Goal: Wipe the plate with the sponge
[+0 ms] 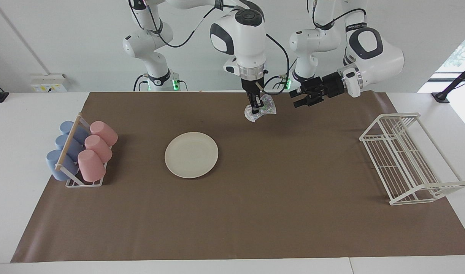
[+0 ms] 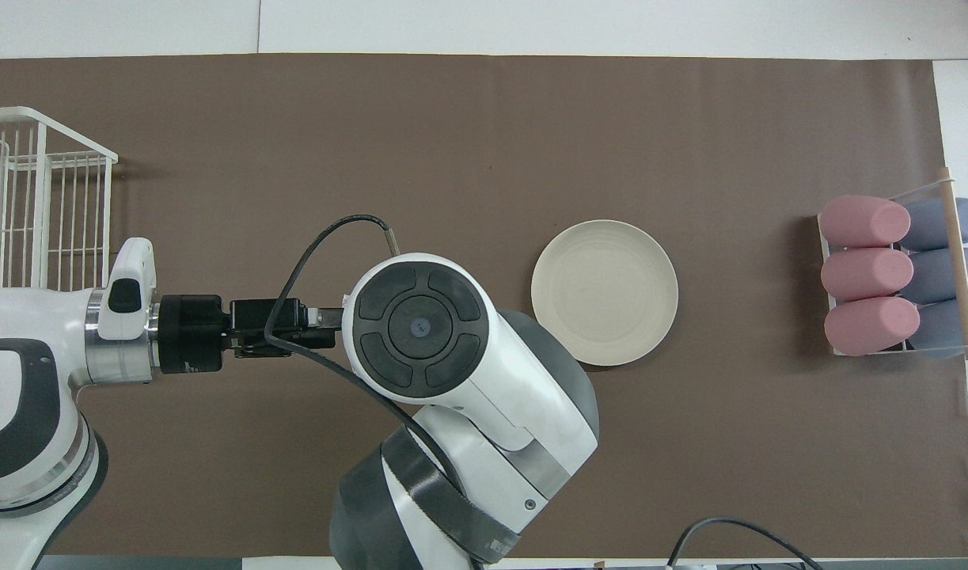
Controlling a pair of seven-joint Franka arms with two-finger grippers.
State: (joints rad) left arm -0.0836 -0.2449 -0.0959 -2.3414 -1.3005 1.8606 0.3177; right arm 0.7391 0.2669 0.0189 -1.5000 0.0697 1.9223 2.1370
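The cream-white plate lies flat on the brown mat, also in the overhead view. My right gripper points straight down over the mat, midway between its front and back edges and beside the plate toward the left arm's end. It is shut on the silvery-grey mesh sponge, which hangs from its fingers. My left gripper is level, open and empty, its fingers pointing at the sponge from a short gap away. In the overhead view the right arm's wrist hides the sponge and the right gripper's fingertips.
A rack of pink and blue cups lies at the right arm's end of the mat. A white wire dish rack stands at the left arm's end.
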